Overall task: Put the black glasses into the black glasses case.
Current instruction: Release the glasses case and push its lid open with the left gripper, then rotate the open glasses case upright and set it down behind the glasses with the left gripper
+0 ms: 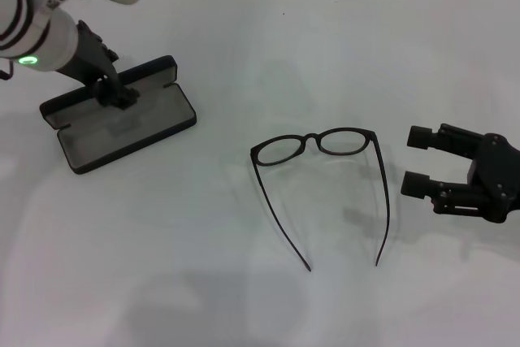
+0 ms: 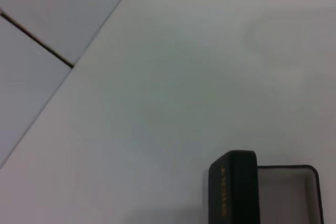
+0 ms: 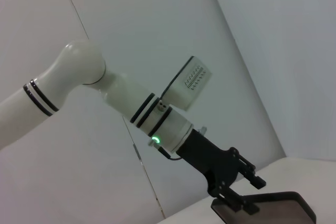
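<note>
1. We are starting at the far left, around nine to ten o'clock on the desk (image 1: 268,46), where the black glasses case (image 1: 122,123) is lying open with its pale lining facing up.
2. Our left claw (image 1: 120,97) is moving at the case's hinge line, by the raised lid; its fingers are part open, not yet clamped on the lid.
3. Moving to the middle, the black glasses (image 1: 321,145) are lying unfolded on the desk, lenses toward twelve o'clock, temple arms trailing toward six, well apart from the case.
4. We are judging them light, thin and fragile, with slick lenses and springy temples; the bridge or the frame corner by the hinge looks the safest hold, since the slim temples would flex and slip.
5. At three o'clock, our right claw (image 1: 418,160) is hovering near the right temple, fingers spread apart, holding and touching nothing.
</note>
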Motion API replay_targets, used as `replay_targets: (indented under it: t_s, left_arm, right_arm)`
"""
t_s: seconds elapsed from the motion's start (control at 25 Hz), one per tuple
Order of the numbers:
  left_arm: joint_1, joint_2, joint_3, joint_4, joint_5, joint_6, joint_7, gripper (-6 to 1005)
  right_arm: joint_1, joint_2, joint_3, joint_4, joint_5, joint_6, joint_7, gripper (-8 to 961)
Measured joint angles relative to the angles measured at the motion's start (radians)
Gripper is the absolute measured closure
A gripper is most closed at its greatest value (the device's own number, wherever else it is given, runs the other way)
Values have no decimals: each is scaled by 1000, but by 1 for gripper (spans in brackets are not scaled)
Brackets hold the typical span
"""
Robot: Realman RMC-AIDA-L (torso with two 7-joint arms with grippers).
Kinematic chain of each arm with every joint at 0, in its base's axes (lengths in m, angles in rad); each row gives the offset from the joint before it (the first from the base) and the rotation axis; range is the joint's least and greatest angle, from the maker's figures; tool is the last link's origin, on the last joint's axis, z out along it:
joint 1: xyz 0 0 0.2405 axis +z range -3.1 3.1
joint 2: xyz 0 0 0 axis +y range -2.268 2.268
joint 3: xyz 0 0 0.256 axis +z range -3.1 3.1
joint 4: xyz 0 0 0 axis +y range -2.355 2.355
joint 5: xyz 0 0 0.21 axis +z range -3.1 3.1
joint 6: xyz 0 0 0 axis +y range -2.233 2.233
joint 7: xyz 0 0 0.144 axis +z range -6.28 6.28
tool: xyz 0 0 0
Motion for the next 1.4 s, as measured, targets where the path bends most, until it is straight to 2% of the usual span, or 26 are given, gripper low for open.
replay_targets:
  t_s: [0.16,0.48,0.92,1.24,1.4]
  left_arm:
    - [-33,5,3,-44,1,-2,3,375]
    - [-44,21,1,-49,2,-2,-2,377]
    - [-59,27,5,-79,3,8,0,789]
    - [-58,27,36,-70,4,12,-2,801]
    - [-53,16,47,-27,2,20,-1,798]
  right_arm:
    - [2,0,0,0,0,3,-3,84]
    - [1,0,0,0,0,17,-8,83]
    - [8,-2,0,-1,0,27,-16,84]
    - [13,-2,5,-2,0,29,-16,83]
    - [9,-2,8,-2,0,29,-17,83]
